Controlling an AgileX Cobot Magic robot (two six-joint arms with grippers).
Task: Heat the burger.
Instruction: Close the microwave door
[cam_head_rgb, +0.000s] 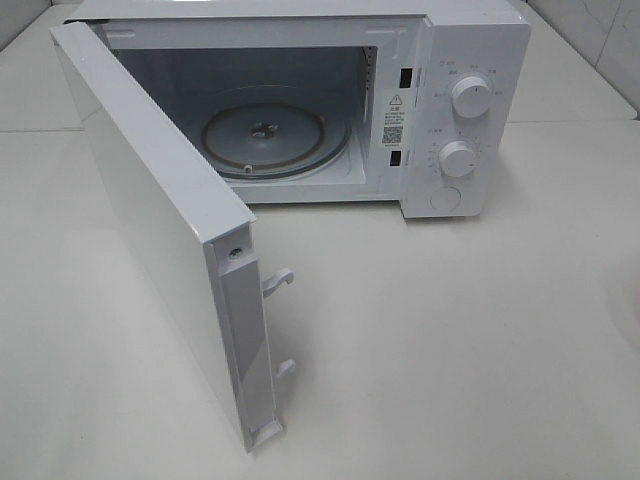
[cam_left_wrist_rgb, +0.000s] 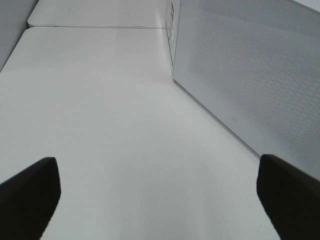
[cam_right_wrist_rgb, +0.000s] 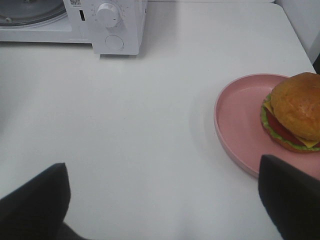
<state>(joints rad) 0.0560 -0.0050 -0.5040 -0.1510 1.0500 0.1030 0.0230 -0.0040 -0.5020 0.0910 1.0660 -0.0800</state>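
- R pincer (cam_right_wrist_rgb: 162, 200): released, jaws spread wide, nothing between them; hovers over bare tabletop (cam_right_wrist_rgb: 150, 125). Not visible in the high view.
- L pincer (cam_left_wrist_rgb: 157, 197): released too, jaws wide, empty; over bare tabletop, w/ the outer face of the microwave door (cam_left_wrist_rgb: 250, 75) just beside it.
- Burger (cam_right_wrist_rgb: 295, 112): tan domed bun, w/ lettuce, tomato & cheese edge showing. In R wrist view it sits at approx 2 o'clock from R pincer, near it, partly cut by frame edge. Untouched.
- Plate (cam_right_wrist_rgb: 240, 115): pink, round, carries the burger; burger sits toward the plate's far side from the microwave. In the high view, only a faint sliver at 3 o'clock edge might be it; can't confirm.
- Microwave (cam_head_rgb: 470, 60): white, at 12 o'clock in the high view, well apart from plate. Door swung fully open toward 8 o'clock.
- Turntable (cam_head_rgb: 270, 135): glass, nothing on it.
- Knobs: upper knob (cam_head_rgb: 471, 97) & lower knob (cam_head_rgb: 457, 158) on panel; settings illegible.
- Status: door open = done. Left, by my reading: grasp plate/burger, load onto turntable, close door, set knobs. Early stage.
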